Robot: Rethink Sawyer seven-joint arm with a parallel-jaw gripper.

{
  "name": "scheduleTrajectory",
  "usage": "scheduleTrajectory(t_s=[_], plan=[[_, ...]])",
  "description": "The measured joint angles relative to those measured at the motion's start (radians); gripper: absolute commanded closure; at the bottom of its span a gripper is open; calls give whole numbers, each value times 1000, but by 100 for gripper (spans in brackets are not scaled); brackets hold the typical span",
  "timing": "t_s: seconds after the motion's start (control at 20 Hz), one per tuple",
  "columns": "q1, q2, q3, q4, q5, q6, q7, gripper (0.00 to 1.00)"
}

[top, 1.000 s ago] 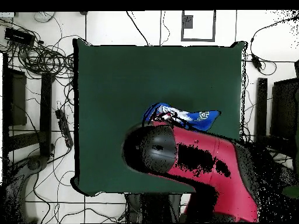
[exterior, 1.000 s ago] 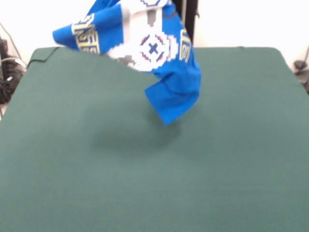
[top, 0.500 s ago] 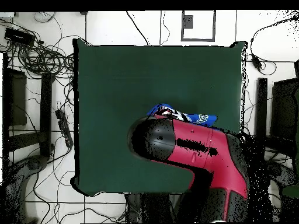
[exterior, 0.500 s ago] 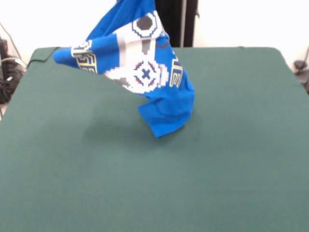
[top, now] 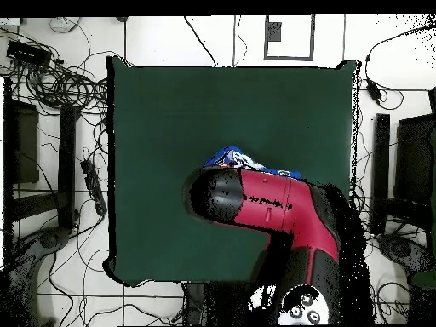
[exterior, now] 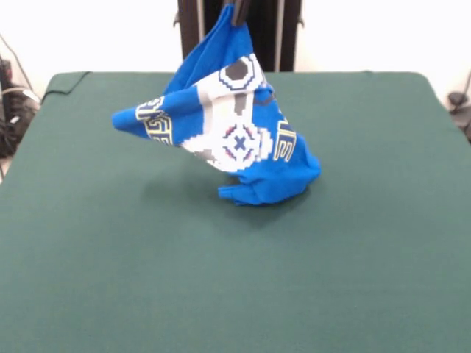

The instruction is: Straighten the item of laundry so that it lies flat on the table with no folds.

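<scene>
Resting its bunched lower end on the table near the centre, the shirt hangs from its pinched top. White block letters outlined in yellow show, unreadable. Above, the gripper is closed on the shirt.

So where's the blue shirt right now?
In the front view the blue T-shirt hangs from the pincer at top centre, its lower end bunched on the green table, towards the far side.
</scene>
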Motion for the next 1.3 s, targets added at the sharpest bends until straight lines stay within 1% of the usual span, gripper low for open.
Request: scheduleTrajectory(t_s=[0.35,0.4,1.0,1.3], plan=[[3,41,1,0,0,0,0,100],[5,49,1,0,-1,0,0,0],[17,68,-1,-3,-1,0,0,0],[60,59,-27,-18,-1,21,0,0]])
